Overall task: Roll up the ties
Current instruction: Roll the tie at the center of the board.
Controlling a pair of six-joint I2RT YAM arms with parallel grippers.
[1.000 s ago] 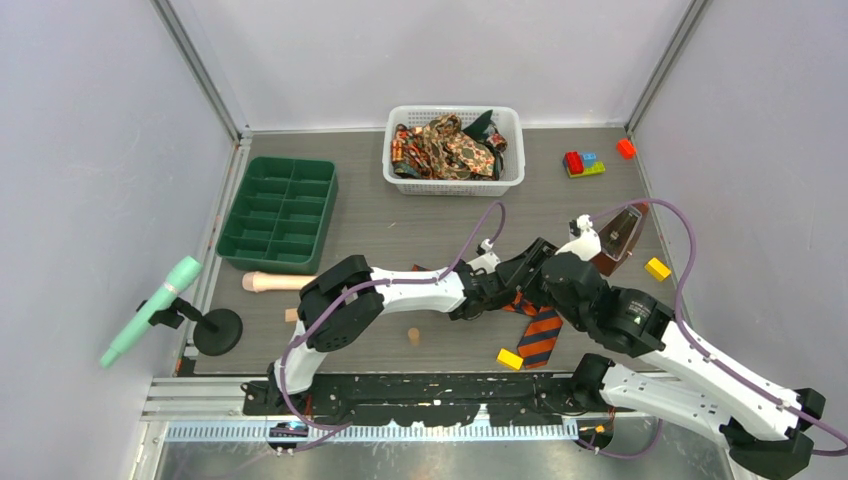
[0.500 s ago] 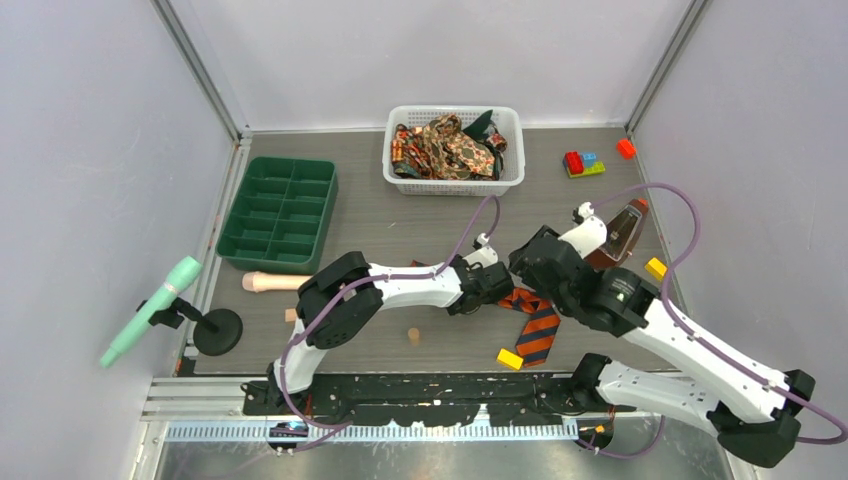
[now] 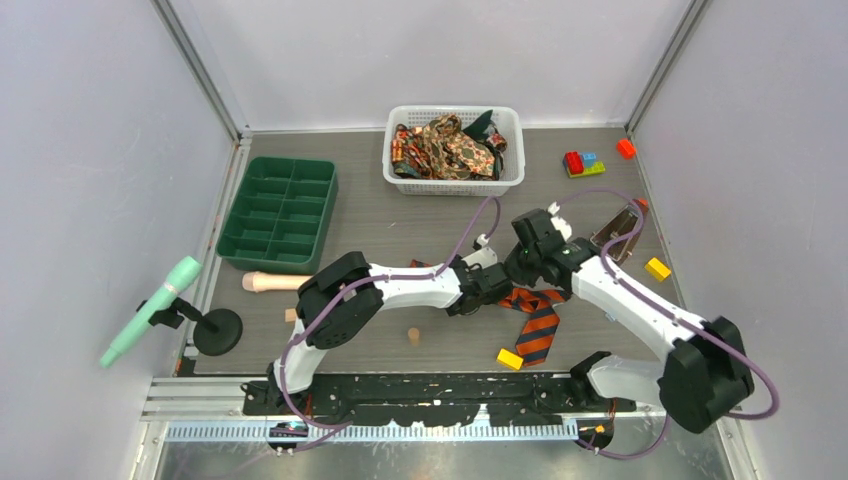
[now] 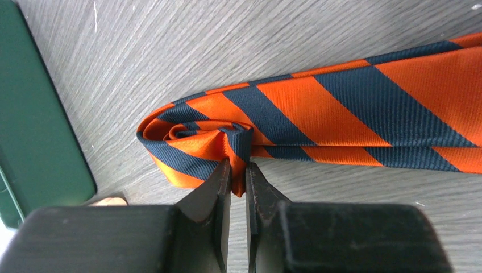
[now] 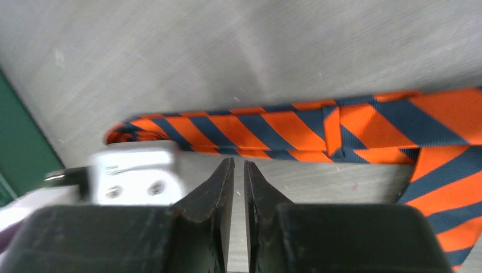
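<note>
The orange-and-dark striped tie (image 3: 540,325) lies on the table in front of the arms, its narrow end curled into a small roll. My left gripper (image 3: 488,290) is shut on that rolled end; in the left wrist view the jaws (image 4: 239,173) pinch a fold of the roll and the tie (image 4: 341,108) runs off to the right. My right gripper (image 3: 522,268) hovers just beside the left one, its jaws (image 5: 239,168) shut and empty, just short of the tie's folded strip (image 5: 273,131). The paisley and dark green ties (image 3: 450,145) lie piled in the basket.
A white mesh basket (image 3: 452,186) stands at the back. A green compartment tray (image 3: 280,212) is at the left, with a beige cylinder (image 3: 270,283) and a mint microphone stand (image 3: 150,310) nearby. Yellow blocks (image 3: 510,358) (image 3: 657,268), a brown object (image 3: 620,232) and coloured bricks (image 3: 583,162) lie around.
My right arm has swung round: its gripper moved back and left off the tie's wide part to beside the left gripper. The left gripper keeps its hold on the rolled end.
</note>
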